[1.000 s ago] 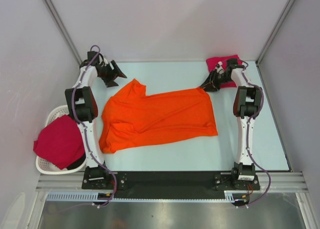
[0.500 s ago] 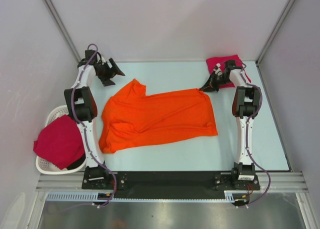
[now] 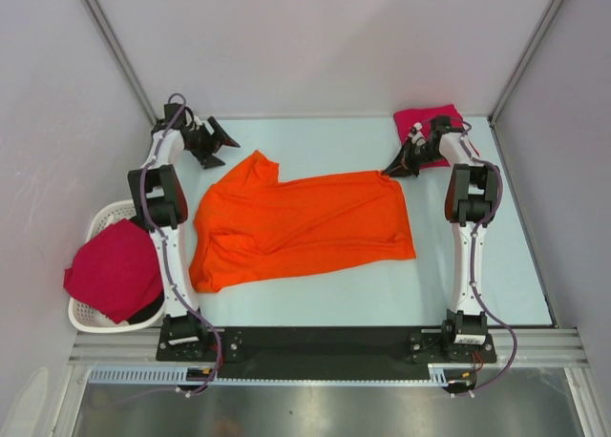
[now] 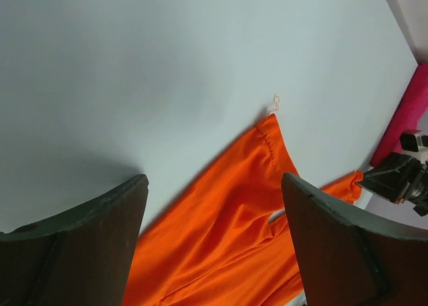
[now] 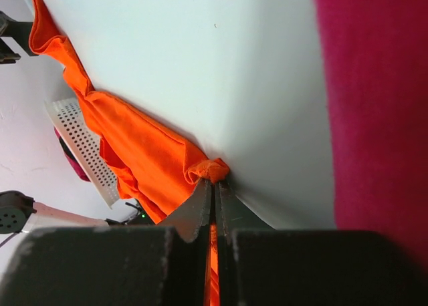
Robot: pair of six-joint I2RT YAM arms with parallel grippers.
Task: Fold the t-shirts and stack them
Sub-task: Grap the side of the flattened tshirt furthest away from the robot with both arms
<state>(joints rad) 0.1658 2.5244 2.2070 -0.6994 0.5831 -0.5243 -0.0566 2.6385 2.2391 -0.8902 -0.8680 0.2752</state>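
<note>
Far left, off the table edge: white basket [image 3: 94, 221] with a crimson shirt [image 3: 113, 270] heaped in it and spilling over the rim. Left gripper [image 3: 223, 148] sits at the far-left corner of the table [image 3: 315, 303], jaws spread wide, nothing between them. The wrist view shows bare tabletop there, with the orange sleeve edge just beyond the fingers and not touched. Orange shirt [image 3: 301, 227] lies mostly flat mid-table, long axis running left-right. The sleeve and neck end is on the left and the hem on the right, with one sleeve poking toward the far-left corner; the left side is rumpled. Right gripper [image 3: 388, 170] is at the shirt's far-right hem corner — jaws pressed together, pinching a small bunch of orange fabric down at the table surface. Far-right corner of the table: a second crimson-pink shirt [image 3: 425, 120], folded, beside the right arm — apart from the orange one.
</note>
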